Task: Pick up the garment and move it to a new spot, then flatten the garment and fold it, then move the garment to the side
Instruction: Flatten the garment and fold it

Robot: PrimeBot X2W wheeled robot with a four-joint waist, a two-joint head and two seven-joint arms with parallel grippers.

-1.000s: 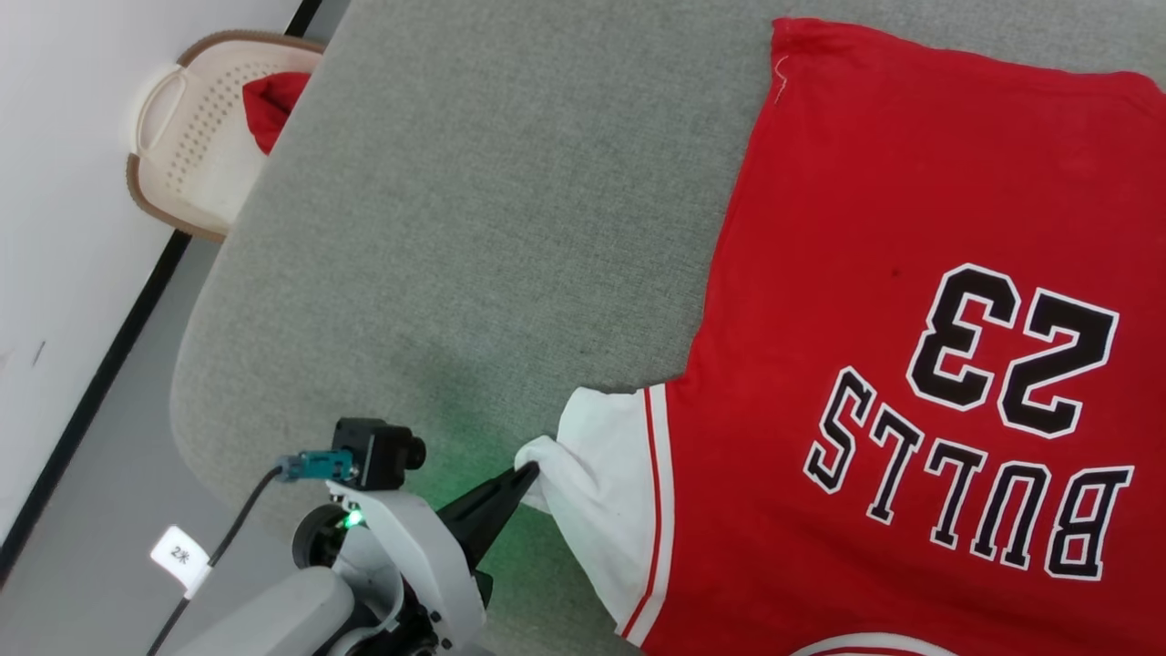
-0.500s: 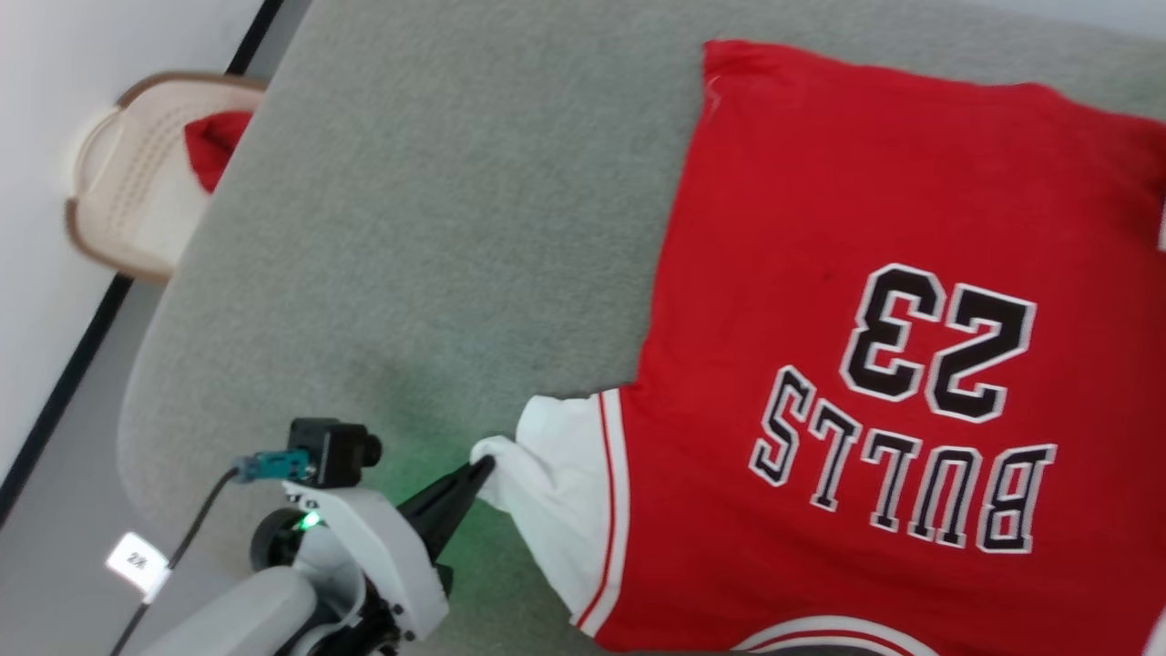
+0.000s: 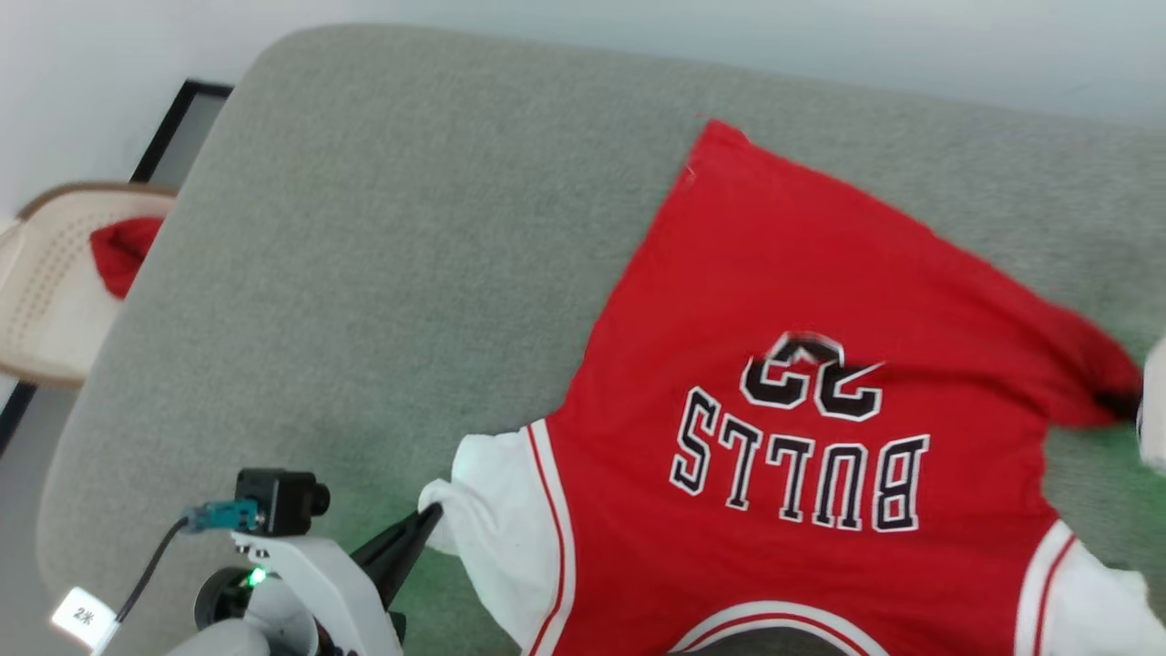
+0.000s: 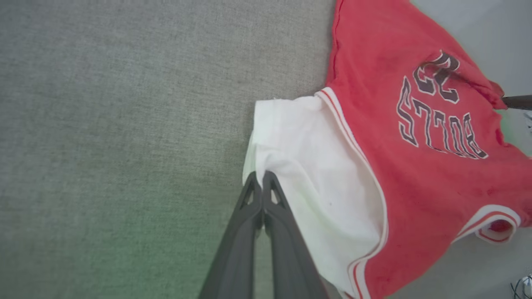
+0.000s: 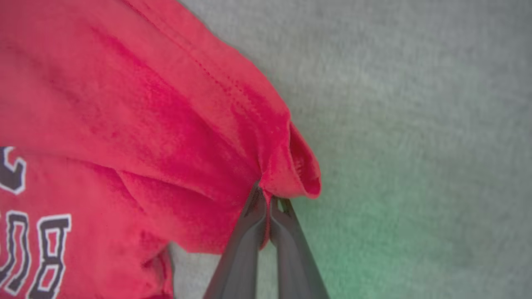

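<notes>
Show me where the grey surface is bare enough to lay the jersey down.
Bare: the grey surface left of the jersey, out to its rounded edge by the basket; a strip beyond the jersey's far hem. Crowded: the right half under the jersey, and the near corner around the left gripper.

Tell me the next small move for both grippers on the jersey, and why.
Probably raise both grippers together. The left gripper is shut on the white sleeve, the right gripper is shut on a red edge of the garment, and the cloth lies rumpled across the 23, so lifting evenly should free it from the grey surface.
</notes>
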